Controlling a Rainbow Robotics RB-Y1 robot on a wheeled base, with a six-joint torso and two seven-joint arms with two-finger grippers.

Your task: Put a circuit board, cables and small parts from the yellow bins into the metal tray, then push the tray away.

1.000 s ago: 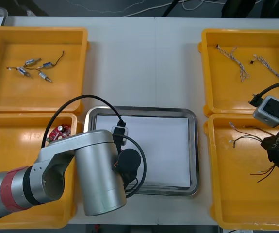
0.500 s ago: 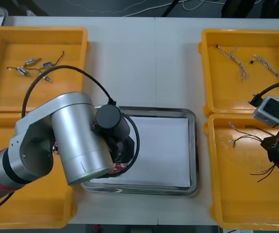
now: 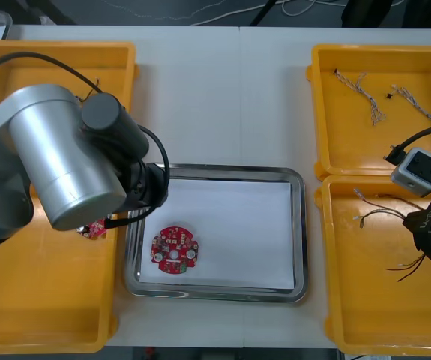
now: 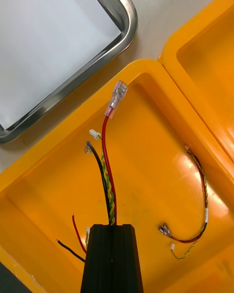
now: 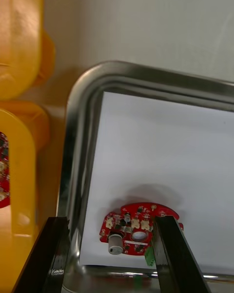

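Front view, round red board [image 3: 175,251], white-lined tray [image 3: 300,232]

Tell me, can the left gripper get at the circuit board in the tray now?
Probably yes: the left gripper is open near the circuit board, which lies uncovered in the metal tray.

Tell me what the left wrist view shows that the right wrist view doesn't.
Left wrist view: the open left gripper over a board lying in the tray, and another board in a left bin. Right wrist view: the right gripper shut on a red and yellow cable over a right bin, with a second cable lying in that bin. Both: the tray, white inside.
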